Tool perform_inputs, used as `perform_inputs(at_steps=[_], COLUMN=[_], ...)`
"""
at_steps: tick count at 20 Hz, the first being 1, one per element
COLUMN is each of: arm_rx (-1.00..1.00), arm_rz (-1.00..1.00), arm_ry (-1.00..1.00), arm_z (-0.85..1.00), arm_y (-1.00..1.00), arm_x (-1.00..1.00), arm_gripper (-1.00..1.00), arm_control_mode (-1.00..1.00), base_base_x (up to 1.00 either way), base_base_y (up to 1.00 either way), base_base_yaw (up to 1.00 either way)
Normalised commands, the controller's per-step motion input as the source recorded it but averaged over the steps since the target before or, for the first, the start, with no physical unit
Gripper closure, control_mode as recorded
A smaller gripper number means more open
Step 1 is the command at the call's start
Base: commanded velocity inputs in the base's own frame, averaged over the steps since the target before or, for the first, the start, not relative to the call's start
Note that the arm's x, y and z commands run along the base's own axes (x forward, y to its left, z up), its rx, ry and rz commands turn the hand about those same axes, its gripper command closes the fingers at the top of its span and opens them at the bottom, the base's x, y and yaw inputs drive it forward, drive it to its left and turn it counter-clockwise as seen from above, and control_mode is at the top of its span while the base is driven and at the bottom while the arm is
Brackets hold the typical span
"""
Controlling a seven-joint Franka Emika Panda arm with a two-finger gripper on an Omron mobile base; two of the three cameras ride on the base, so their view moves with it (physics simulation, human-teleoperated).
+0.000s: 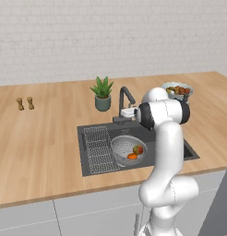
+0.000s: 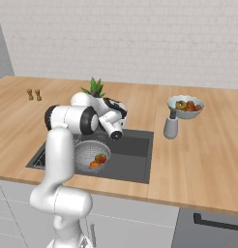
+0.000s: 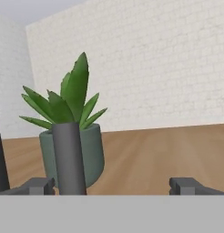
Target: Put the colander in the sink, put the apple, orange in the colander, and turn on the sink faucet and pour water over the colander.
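Claw point(image 3: 112, 186) spread wide and empty, which we place at lower centre, beside the faucet point(image 1: 126, 99) lever. Colander point(image 1: 128, 150), holding apple point(image 1: 138, 149) and orange point(image 1: 132, 156), sits in the sink point(image 1: 90, 163). We judge a glancing push could miss the lever or nudge the potted plant point(image 3: 73, 136).

Sink point(image 1: 87, 133) partly behind arm point(image 1: 168, 152)

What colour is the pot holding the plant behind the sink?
The plant pot is a muted grey-green, holding spiky green leaves; the hand view shows it best.
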Motion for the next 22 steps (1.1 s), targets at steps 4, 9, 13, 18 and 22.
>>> perform_inputs(at_steps=[4,9,13,18,22], arm_rx=[0.0,0.0,0.0,0.0,0.0], arm_rz=[0.01,0.02,0.0,0.0,0.0], arm_ry=[0.0,0.0,0.0,0.0,0.01], arm_z=[0.0,0.0,0.0,0.0,0.0], arm_y=[0.09,0.0,0.02,0.0,0.0], arm_x=[0.0,0.05,0.16,0.18,0.01], arm_gripper=[-1.0,-1.0,-1.0,-1.0,-1.0], arm_control_mode=[-1.0,-1.0,-1.0,-1.0,-1.0], base_base_x=[0.0,0.0,0.0,0.0,0.0], base_base_y=[0.0,0.0,0.0,0.0,0.0], base_base_yaw=[0.0,0.0,0.0,0.0,0.0])
